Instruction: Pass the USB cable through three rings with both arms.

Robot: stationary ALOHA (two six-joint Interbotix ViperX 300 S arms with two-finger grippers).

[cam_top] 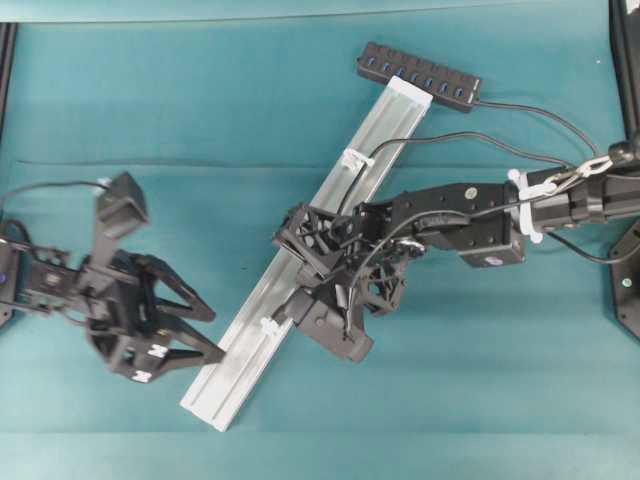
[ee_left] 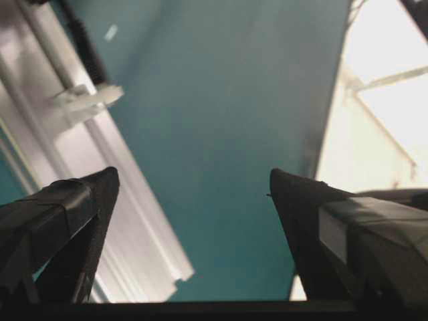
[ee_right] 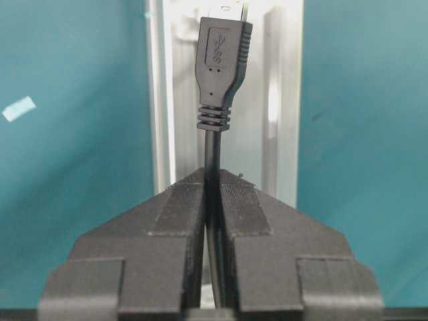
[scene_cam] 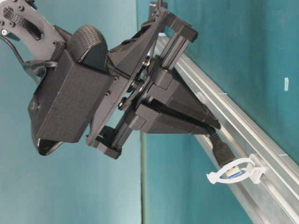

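Observation:
My right gripper is shut on the black USB cable just behind its plug. The plug points down the silver rail. At table level the plug has its blue tip inside a white ring near the rail's low end. From overhead that ring lies just ahead of my right gripper. Another ring sits higher up, with the cord running by it. My left gripper is open beside the rail's low end. In the left wrist view, the left gripper holds nothing, with the ring ahead to its left.
The black multi-port hub lies at the rail's top end, and its cord loops out to the right. A teal mat covers the table. The right arm reaches in over the rail's middle.

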